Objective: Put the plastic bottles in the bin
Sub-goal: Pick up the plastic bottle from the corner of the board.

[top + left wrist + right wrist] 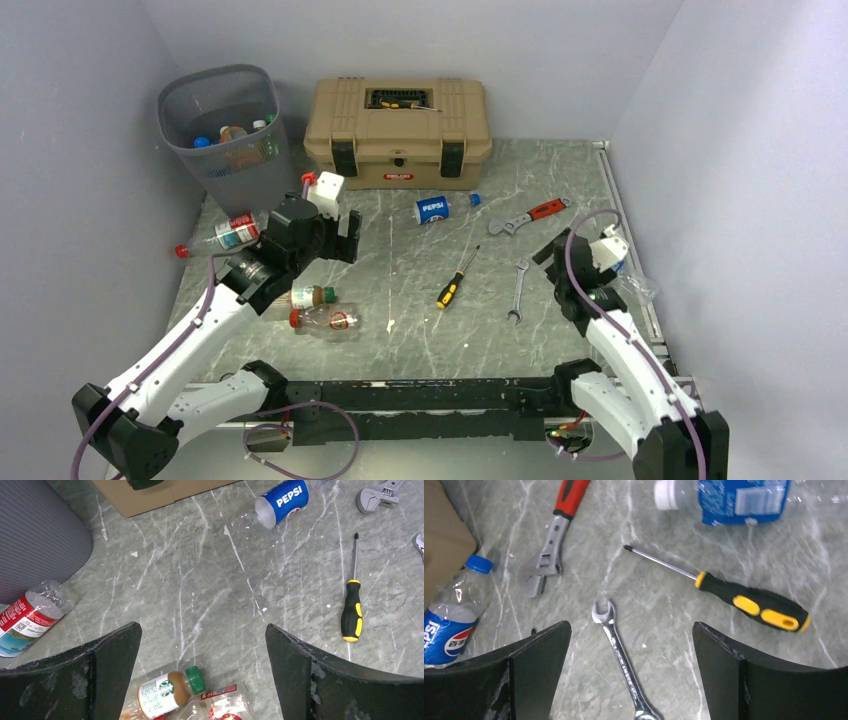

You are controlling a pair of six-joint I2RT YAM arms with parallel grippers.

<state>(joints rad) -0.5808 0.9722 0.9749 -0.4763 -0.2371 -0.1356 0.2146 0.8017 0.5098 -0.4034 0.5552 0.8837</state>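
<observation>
The grey mesh bin (220,120) stands at the back left with several bottles inside. On the table lie a Pepsi bottle (437,208), a red-white labelled bottle (225,235), a small Starbucks bottle (312,296) and a clear red-capped bottle (325,320). My left gripper (345,235) is open and empty above the table; the Starbucks bottle (167,692) lies below, near its left finger. My right gripper (556,275) is open and empty over a spanner (624,660). A blue-labelled, white-capped bottle (734,497) lies near it.
A tan toolbox (398,132) stands at the back centre. A yellow-black screwdriver (455,280), a red-handled adjustable wrench (530,215) and the spanner (519,290) lie mid-table. The blue-labelled bottle (635,288) lies by the right edge.
</observation>
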